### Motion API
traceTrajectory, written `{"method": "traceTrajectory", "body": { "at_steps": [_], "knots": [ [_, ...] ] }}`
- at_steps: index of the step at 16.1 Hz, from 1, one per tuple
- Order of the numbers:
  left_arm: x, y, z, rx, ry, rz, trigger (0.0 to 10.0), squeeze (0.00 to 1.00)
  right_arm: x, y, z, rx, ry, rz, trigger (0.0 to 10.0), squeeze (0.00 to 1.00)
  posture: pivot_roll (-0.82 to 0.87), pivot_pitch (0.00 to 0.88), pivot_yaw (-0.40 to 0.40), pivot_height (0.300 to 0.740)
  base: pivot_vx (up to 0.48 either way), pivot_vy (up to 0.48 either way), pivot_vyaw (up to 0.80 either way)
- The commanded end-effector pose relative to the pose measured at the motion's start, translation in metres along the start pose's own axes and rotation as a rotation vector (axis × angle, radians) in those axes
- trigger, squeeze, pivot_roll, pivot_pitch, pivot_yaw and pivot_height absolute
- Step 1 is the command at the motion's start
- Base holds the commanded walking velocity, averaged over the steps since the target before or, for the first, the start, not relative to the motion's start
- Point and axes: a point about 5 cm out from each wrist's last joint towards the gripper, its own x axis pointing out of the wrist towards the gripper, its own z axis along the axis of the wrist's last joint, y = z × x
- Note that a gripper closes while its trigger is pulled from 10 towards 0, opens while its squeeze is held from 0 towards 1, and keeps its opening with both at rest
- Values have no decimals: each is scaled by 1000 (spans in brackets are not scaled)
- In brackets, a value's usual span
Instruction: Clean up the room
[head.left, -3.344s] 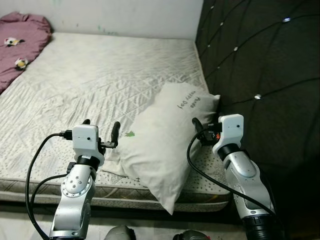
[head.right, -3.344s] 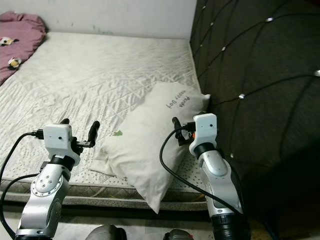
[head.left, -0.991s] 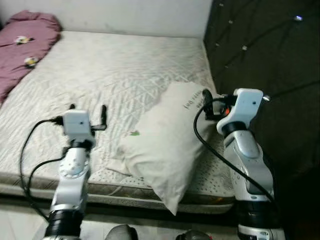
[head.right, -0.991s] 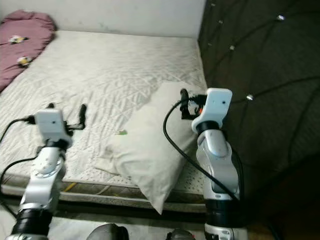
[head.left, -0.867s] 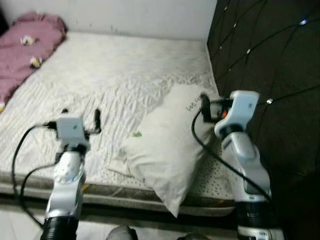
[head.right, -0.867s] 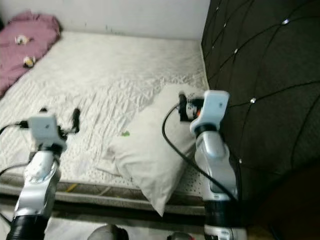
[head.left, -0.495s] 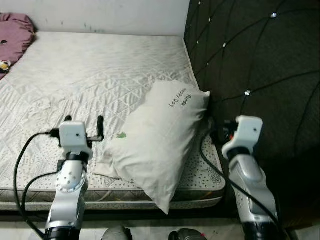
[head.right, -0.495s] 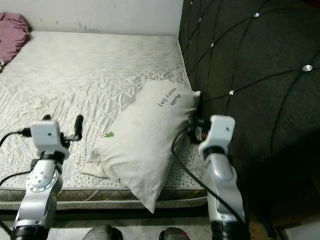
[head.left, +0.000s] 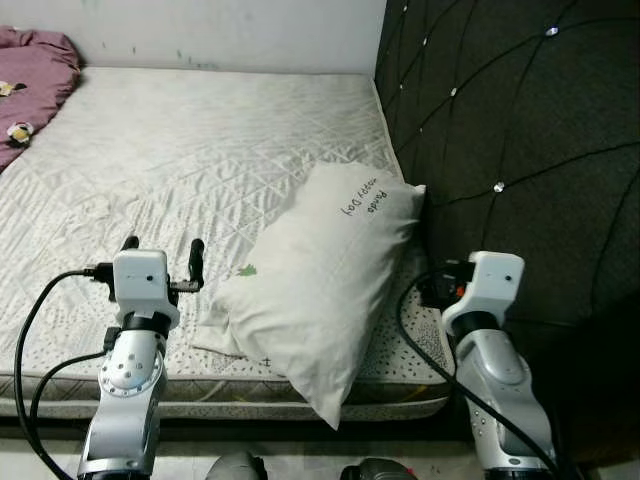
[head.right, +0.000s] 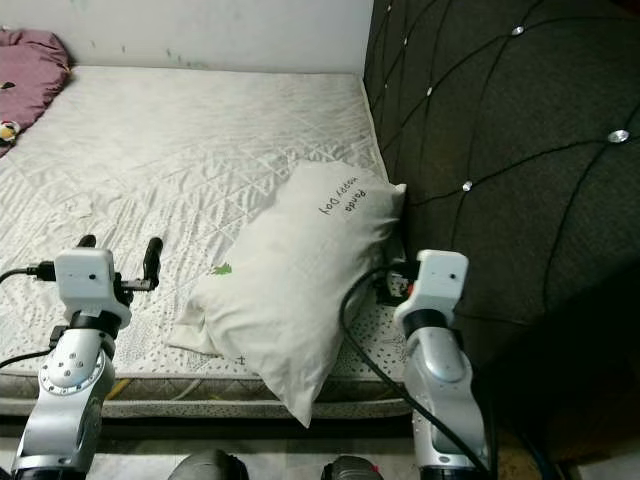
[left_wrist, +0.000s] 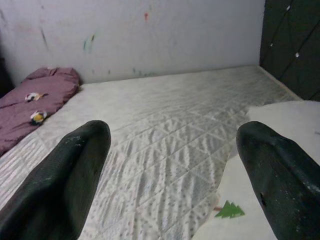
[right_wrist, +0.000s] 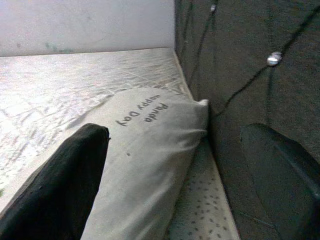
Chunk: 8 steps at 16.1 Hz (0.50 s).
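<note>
A purple blanket (head.left: 30, 75) lies at the far left corner of the mattress (head.left: 200, 150), well beyond the left gripper (head.left: 160, 258). That gripper hovers over the near mattress edge, its 2 fingers (left_wrist: 70, 185) spread apart, holding nothing. Just to its right lies the white pillow (head.left: 320, 280), leaning against the dark headboard (head.left: 500, 120). The right gripper (right_wrist: 190, 185), fingers apart and empty, sits between pillow and headboard.

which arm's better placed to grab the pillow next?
Probably right: the right gripper is open, its view looking along the pillow by the headboard. The left gripper, also open, sits beside the pillow's lower corner.
</note>
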Motion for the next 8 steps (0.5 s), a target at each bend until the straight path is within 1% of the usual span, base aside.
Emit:
{"method": "traceTrajectory", "body": {
  "at_steps": [1,2,6,8],
  "knots": [
    [-2,-3,2,9,2,-14,10000,0,-2,3,2,-3,-6,21,10000,0,0,0,-2,695,0,0,0],
    [-5,-9,5,-1,-7,-30,10000,0,-1,5,2,-7,-5,35,10000,0,4,0,-3,680,0,0,0],
    [-4,-7,5,2,8,-7,10000,0,3,3,3,-10,-13,34,10000,0,3,0,0,647,0,0,0],
    [-3,-8,5,8,8,-13,10000,0,3,3,3,-11,-14,45,10000,0,3,0,2,647,0,0,0]
  ]
}}
